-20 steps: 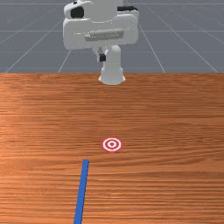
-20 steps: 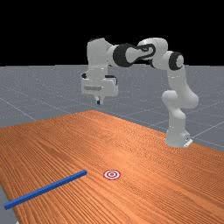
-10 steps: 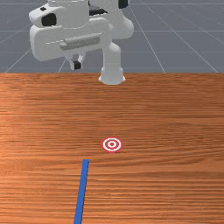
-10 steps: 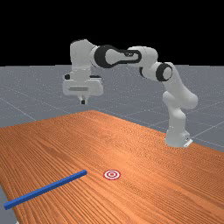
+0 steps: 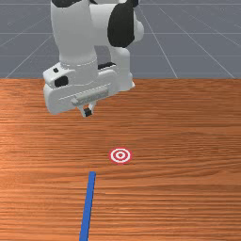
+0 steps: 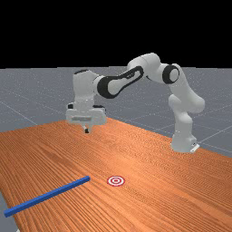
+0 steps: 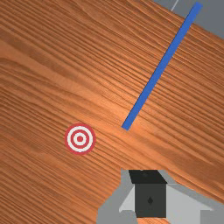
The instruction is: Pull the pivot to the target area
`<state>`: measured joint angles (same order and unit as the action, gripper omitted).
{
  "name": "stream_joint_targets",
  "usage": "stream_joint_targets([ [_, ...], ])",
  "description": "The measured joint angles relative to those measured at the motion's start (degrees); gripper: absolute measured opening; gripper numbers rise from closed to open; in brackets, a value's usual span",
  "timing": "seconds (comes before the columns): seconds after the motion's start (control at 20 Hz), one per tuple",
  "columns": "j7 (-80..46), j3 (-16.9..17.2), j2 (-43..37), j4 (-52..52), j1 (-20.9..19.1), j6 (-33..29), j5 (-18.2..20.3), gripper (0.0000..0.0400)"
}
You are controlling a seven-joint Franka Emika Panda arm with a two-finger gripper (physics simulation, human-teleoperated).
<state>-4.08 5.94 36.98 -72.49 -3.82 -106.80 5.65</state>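
So in the front view the blue bar (image 5: 88, 204) lay on the bench (image 5: 188, 127) with its near end cut off at about 6 o'clock, and its other end sat near the red-and-white target (image 5: 120, 155), at roughly the target's 8. The hand (image 5: 87, 112) was clenched above the bench, around the target's 11 there, tho I couldn't really judge how high. It and the forearm blocked part of the arm's base (image 5: 126, 82), and the upper arm ran off at 12.
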Motion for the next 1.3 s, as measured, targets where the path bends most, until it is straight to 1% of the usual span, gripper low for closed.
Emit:
stream_joint_targets([
  [0.05, 0.44, -0.31, 0.6, -0.97, -0.27, -1.48, 0.61, 0.0],
  [0.1, -2.71, 0.67, 1.09, -2.58, 0.67, -4.06, -0.35, 0.0],
  [0.2, -4.08, 0.79, 3.12, -4.56, 0.84, -8.02, 0.15, 0.0],
  [0.25, -2.7, 1.63, 3.96, -5.61, 1.8, -10.16, -2.69, 0.0],
  [0.35, -4.15, 2.73, 5.7, -6.65, 2.91, -12.68, -4.29, 0.0],
  [0.4, -1.63, 0.51, 10.1, 1.52, 0.62, -4.11, -1.2, 0.0],
  [0.45, -1.66, 0.38, 11.15, 2.79, 0.51, -5.09, -0.99, 0.0],
  [0.5, -0.85, -0.42, 11.06, 2.0, -0.07, -7.84, 0.24, 0.0],
  [0.55, -4.21, 0.39, 14.55, 8.28, 0.33, -5.31, -0.13, 0.0],
  [0.6, -4.12, 0.19, 18.28, 15.06, -0.04, -2.34, -0.19, 0.0],
  [0.65, -2.42, -0.03, 18.49, 15.08, -0.13, -2.37, -0.5, 0.0],
  [0.7, -4.71, 0.09, 21.72, 21.18, -0.34, 0.37, -0.13, 0.0],
  [0.75, -2.83, -0.13, 21.88, 21.2, -0.43, 0.35, -0.46, 0.0],
  [0.8, -2.8, -0.26, 22.53, 22.0, -0.52, -1.31, -0.25, 0.0],
  [0.85, -2.85, -0.27, 22.97, 22.86, -0.56, -0.76, -0.27, 0.0],
  [0.9, -2.83, -0.13, 21.93, 21.17, -0.43, 0.35, -0.46, 0.0],
  [0.95, -1.08, -0.46, 25.56, 28.22, -0.86, 3.49, -0.81, 0.0],
  [1.05, -3.02, -0.29, 26.67, 28.99, -0.85, 3.53, -0.5, 0.0],
  [1.15, -4.86, -0.2, 29.87, 32.88, -1.07, 4.99, -0.26, 0.0],
  [1.3, -3.16, -0.31, 30.19, 33.18, -1.34, 5.15, -0.52, 0.0],
])
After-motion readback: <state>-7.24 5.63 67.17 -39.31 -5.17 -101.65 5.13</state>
